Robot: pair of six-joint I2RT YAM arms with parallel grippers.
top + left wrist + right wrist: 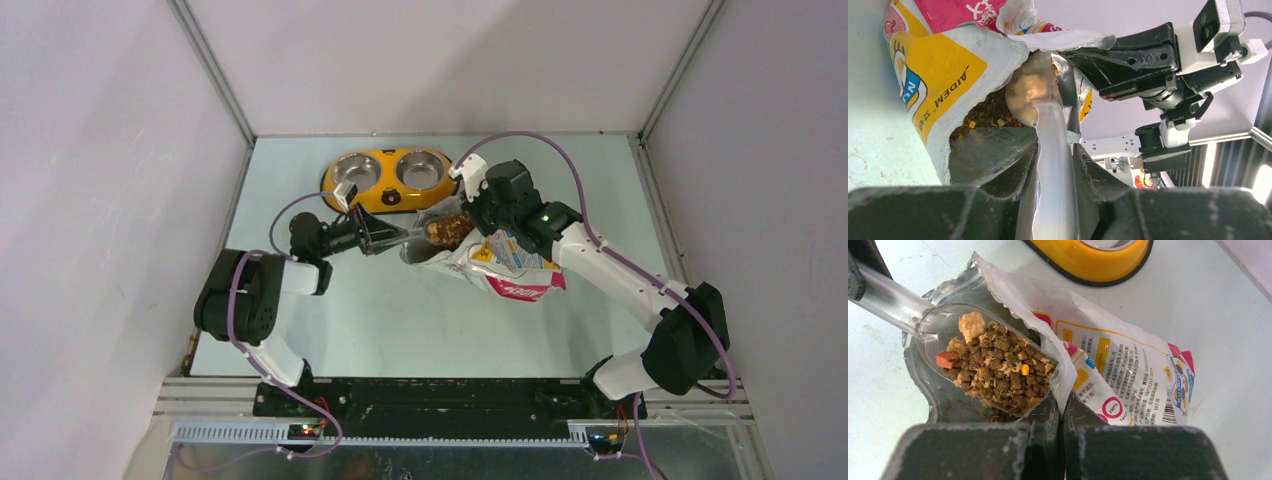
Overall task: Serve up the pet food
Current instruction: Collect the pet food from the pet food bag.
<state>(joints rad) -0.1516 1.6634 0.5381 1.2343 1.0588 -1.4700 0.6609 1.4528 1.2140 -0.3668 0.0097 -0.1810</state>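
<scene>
Right wrist view: brown kibble pet food (998,370) heaped in translucent plastic scoop (930,327), inside glossy yellow-white-pink bag (1128,355). Left gripper (378,237) clamped on scoop handle; right gripper (1063,412) pinched on bag lip. Scooping looks done; you next lift level, carry to yellow double-bowl feeder (390,198).

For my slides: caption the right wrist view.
Right pincer pinches the bag rim; scoop heaped with pet food sits in its mouth.

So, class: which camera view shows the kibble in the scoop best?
Right wrist: it looks straight into the scoop, so single kibble pieces show. The top view gives only a small brown patch. The left wrist sees the scoop's cloudy outside, plus some kibble inside the bag.
</scene>
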